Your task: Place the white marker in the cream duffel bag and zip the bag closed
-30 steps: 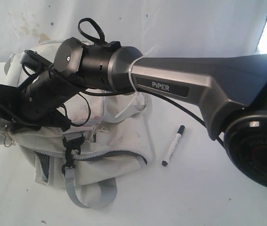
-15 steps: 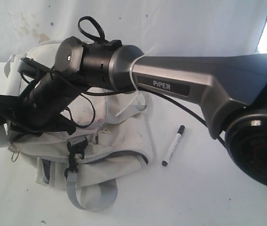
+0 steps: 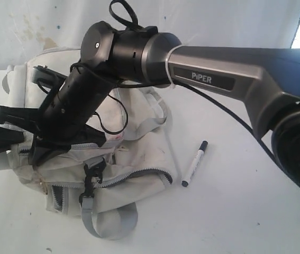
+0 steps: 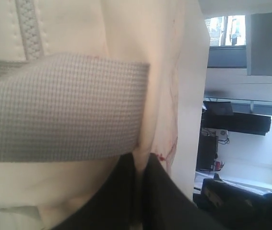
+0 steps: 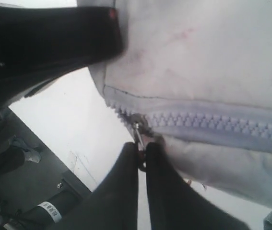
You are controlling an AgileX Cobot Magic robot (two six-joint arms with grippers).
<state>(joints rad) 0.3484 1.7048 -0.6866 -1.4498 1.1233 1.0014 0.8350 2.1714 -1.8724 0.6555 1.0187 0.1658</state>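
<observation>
Lying diagonally, cap (image 3: 203,144) farthest, white marker (image 3: 193,165) flanks cream duffel bag (image 3: 139,159) clenched by both end effectors (image 4: 138,191) (image 5: 142,160).

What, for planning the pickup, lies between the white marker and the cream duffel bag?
Only bare table separates the white marker from the cream duffel bag; the exterior view shows it.

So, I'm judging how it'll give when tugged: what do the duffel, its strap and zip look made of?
Cream duffel bag: soft matte cloth, creased and slumping. Grey strap: woven webbing, its grid weave shows. Zipper: chunky grey moulded teeth, probably plastic; its pull glints, likely metal.
</observation>
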